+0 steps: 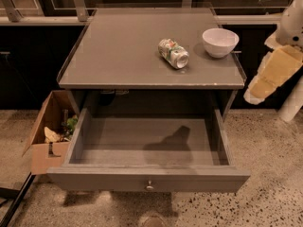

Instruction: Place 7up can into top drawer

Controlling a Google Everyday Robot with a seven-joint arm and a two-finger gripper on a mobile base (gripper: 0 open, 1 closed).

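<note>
Claw (273, 74) at right edge, cannot tell its state; 7up can (173, 53) on cabinet top (118, 51); top drawer (109, 178) open

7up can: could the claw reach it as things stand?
Probably yes: the can lies on its side on the tabletop, apart from the bowl, and the claw hangs beyond the right edge.

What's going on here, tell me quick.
Nothing is being handled yet. The 7up can lies on its side on the cabinet top, beside a white bowl. The top drawer below is pulled open with nothing in it. The robot's gripper hangs at the right edge, off to the side of the cabinet, apart from the can.
</note>
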